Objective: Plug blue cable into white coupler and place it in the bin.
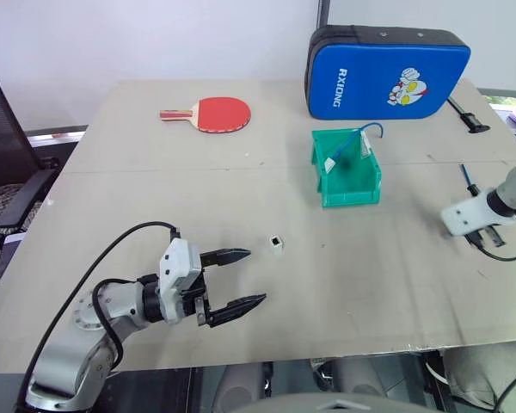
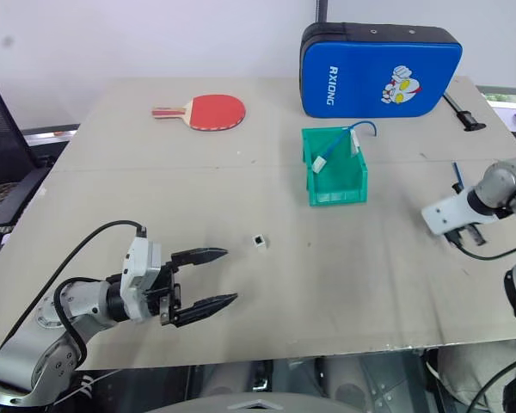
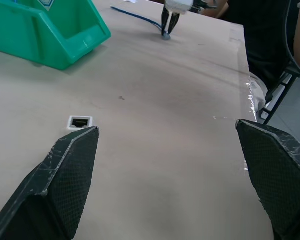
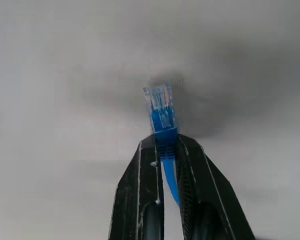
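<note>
Blue cable (image 4: 162, 131) pinched just behind its clear plug by right gripper (image 4: 165, 150), at the right side of the bench (image 1: 241, 181).
Plug sticks out past the fingertips, free to enter a socket; the rest trails on the bench. Right gripper points steeply down, clenched on the cable. White coupler (image 1: 278, 243) sits mid-bench, socket up, just ahead of left gripper (image 1: 241, 278), which lies level with jaws wide and empty. Bin (image 1: 345, 168) stands beyond, holding another blue cable.
</note>
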